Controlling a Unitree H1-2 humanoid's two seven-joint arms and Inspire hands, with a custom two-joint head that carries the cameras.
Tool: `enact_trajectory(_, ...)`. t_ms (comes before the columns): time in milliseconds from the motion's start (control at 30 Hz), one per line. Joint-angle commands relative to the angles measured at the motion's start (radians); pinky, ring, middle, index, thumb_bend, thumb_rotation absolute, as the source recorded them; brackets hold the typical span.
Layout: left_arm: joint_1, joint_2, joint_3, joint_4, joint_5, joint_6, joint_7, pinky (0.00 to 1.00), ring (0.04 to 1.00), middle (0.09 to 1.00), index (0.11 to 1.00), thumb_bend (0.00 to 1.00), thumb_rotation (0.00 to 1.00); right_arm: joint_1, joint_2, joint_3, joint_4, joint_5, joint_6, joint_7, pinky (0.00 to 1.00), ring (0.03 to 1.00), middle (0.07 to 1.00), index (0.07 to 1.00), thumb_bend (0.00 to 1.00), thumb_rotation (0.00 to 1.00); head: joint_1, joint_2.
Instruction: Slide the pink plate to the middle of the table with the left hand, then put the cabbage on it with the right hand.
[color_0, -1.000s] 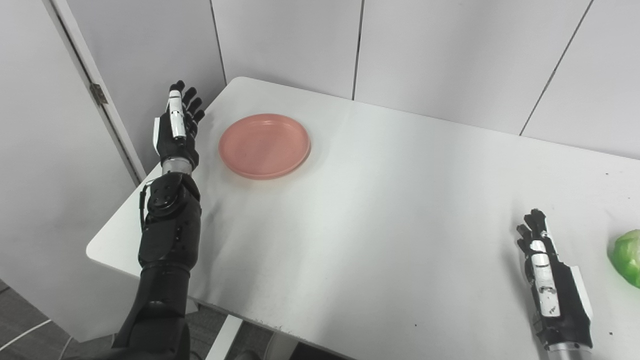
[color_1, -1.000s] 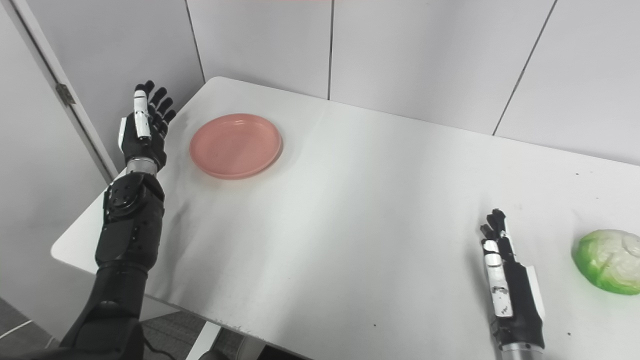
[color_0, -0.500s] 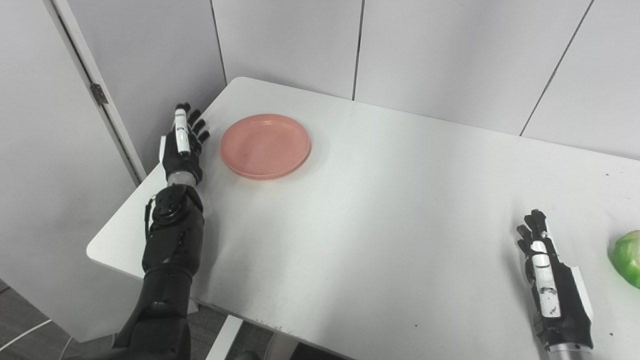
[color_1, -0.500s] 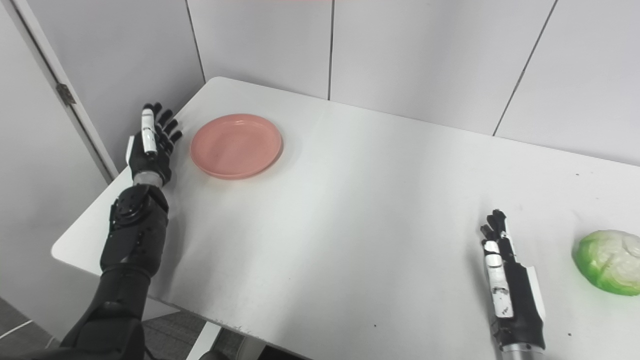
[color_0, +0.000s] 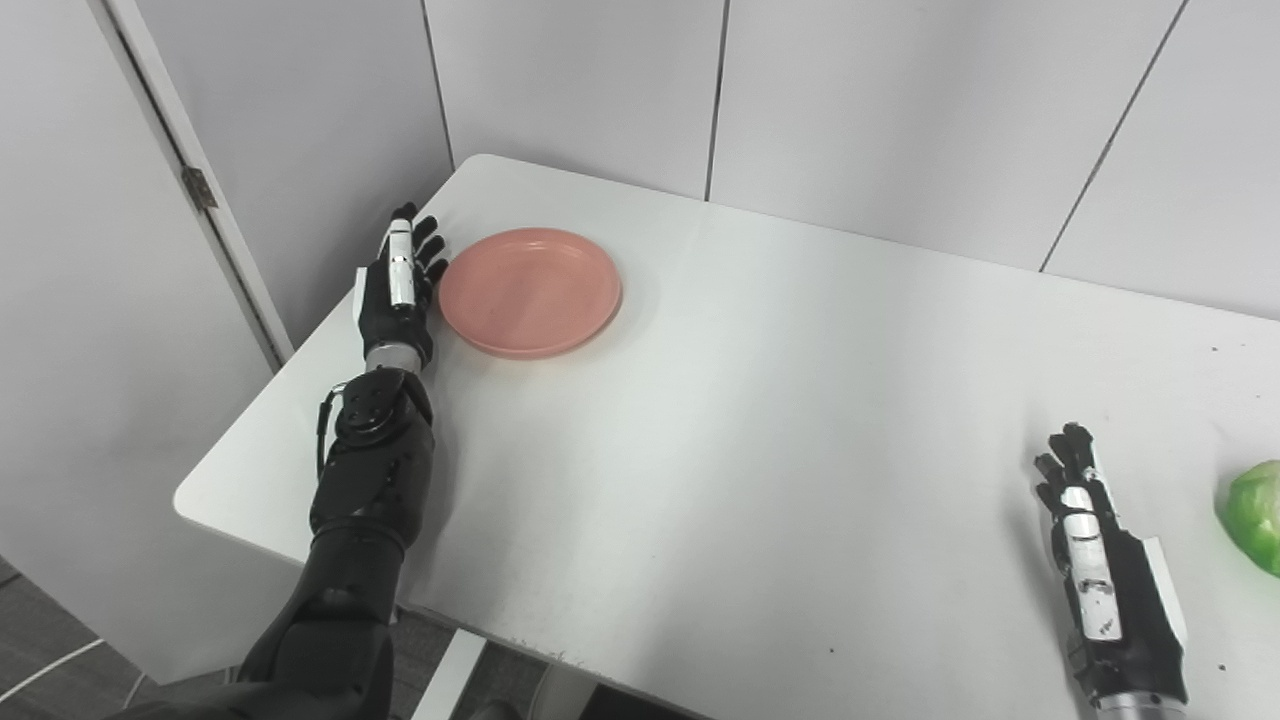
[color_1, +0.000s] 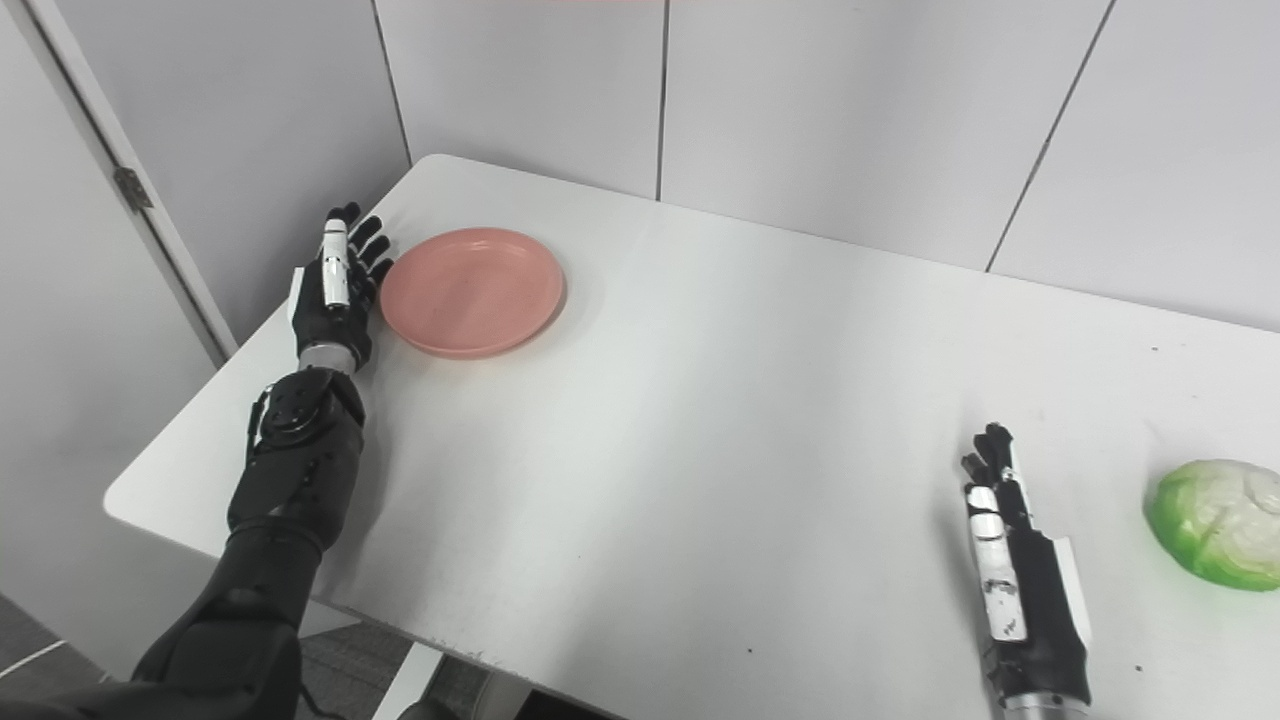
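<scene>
A round pink plate (color_0: 530, 291) lies at the far left of the white table (color_0: 760, 420), near the back corner. My left hand (color_0: 398, 292) stands open on edge right beside the plate's left rim, fingers straight and pointing away from me; I cannot tell whether it touches the rim. A green cabbage (color_1: 1217, 522) rests at the table's right side. My right hand (color_1: 1020, 580) stands open on edge on the table near the front edge, a short way left of the cabbage and holding nothing.
Grey wall panels (color_0: 900, 110) run behind the table. A door with a hinge (color_0: 198, 187) stands to the left, close to the table's rounded corner. Bare tabletop stretches between the plate and my right hand.
My left hand has come down and moved right, from off the table's left edge to right beside the plate's left rim. The plate, cabbage and right hand stay put.
</scene>
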Motion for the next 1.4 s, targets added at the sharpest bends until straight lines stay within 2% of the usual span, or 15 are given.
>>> enact_trajectory(0, -0.022, -0.009, -0.016, 0.013, -0.003, 0.007, -0.028, 0.90, 0.907, 0.910, 0.898, 0.41, 1.00, 0.005, 0.001, -0.004, 0.008, 0.005, -0.016, -0.002, 1.00, 0.975, 0.986, 1.000, 0.23, 1.00, 0.001, 0.000)
enact_trajectory(367, 0.007, -0.068, -0.100, -0.042, 0.009, 0.044, -0.095, 0.89, 0.891, 0.897, 0.890, 0.42, 1.00, 0.004, 0.002, 0.003, 0.010, 0.002, -0.019, 0.001, 1.00, 0.976, 0.988, 1.000, 0.24, 1.00, -0.021, 0.008)
enact_trajectory(633, 0.045, -0.122, -0.163, -0.196, 0.041, 0.145, -0.079, 0.87, 0.873, 0.877, 0.872, 0.42, 1.00, 0.008, 0.007, 0.007, 0.008, -0.006, -0.014, -0.004, 1.00, 0.969, 0.984, 0.999, 0.24, 1.00, -0.045, 0.016)
enact_trajectory(1000, 0.086, -0.174, -0.261, -0.351, 0.081, 0.247, -0.113, 0.86, 0.856, 0.863, 0.859, 0.44, 1.00, 0.009, 0.020, 0.021, 0.009, -0.044, -0.017, -0.019, 0.97, 0.955, 0.970, 0.990, 0.29, 1.00, -0.127, 0.034)
enact_trajectory(1200, 0.105, -0.193, -0.308, -0.414, 0.088, 0.274, -0.138, 0.88, 0.881, 0.886, 0.877, 0.42, 1.00, 0.010, 0.032, 0.025, 0.015, -0.063, -0.019, -0.025, 0.96, 0.949, 0.964, 0.984, 0.30, 1.00, -0.172, 0.039)
enact_trajectory(1367, 0.124, -0.220, -0.338, -0.466, 0.098, 0.305, -0.141, 0.86, 0.865, 0.875, 0.866, 0.43, 1.00, 0.008, 0.043, 0.027, 0.022, -0.079, -0.019, -0.032, 0.95, 0.943, 0.962, 0.983, 0.31, 1.00, -0.201, 0.043)
